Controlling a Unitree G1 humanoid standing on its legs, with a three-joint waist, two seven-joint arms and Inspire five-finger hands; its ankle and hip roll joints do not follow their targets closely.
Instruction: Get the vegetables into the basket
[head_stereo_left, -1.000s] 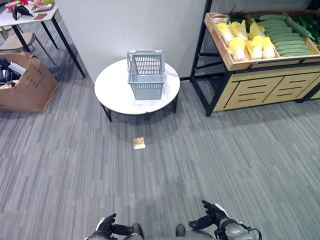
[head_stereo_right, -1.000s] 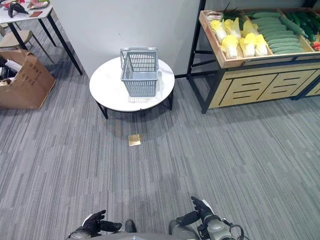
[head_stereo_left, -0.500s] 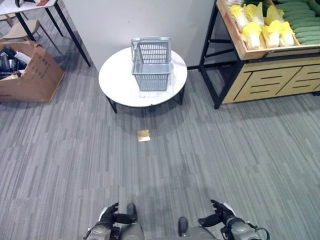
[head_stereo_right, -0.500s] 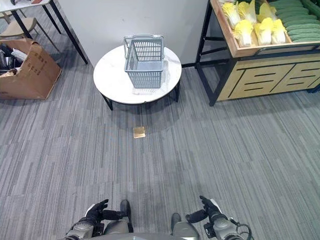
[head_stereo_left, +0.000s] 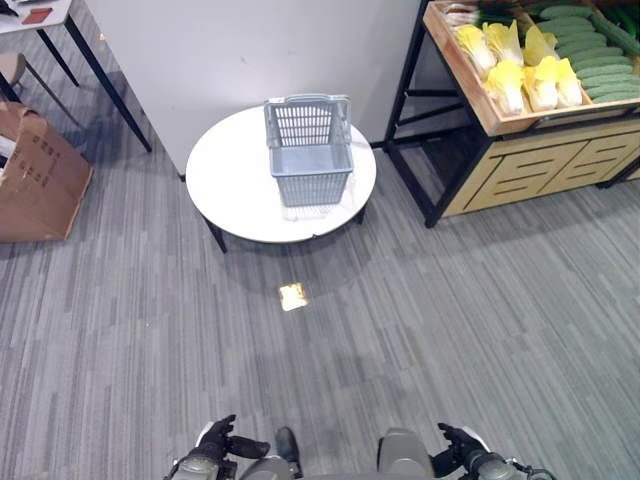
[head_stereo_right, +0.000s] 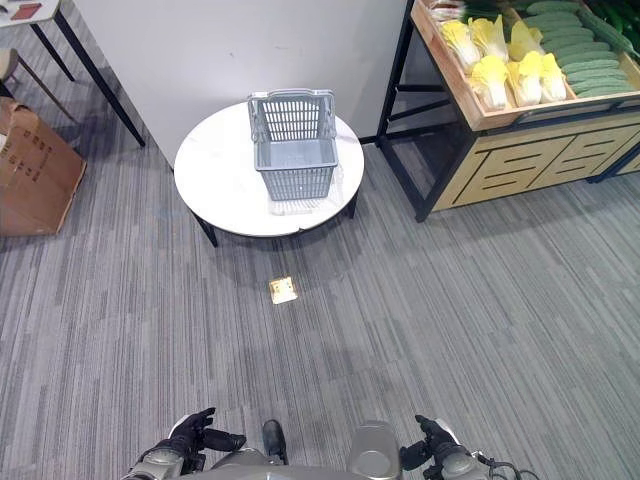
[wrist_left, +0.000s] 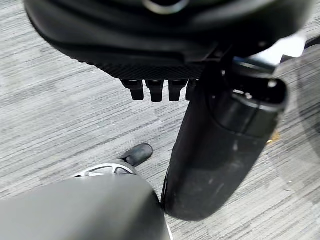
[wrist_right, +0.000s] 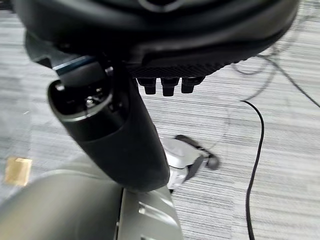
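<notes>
Left hand (head_stereo_left: 214, 443) low at the lower left of the head views, held close in, thumb pointing inward, fingers (wrist_left: 156, 90) loosely bent and holding nothing. Right hand (head_stereo_right: 434, 446) low at the lower right, likewise close in, thumb out to the side, fingers (wrist_right: 170, 85) relaxed and empty. Both hands well apart from each other, at about the same height, touching nothing.
</notes>
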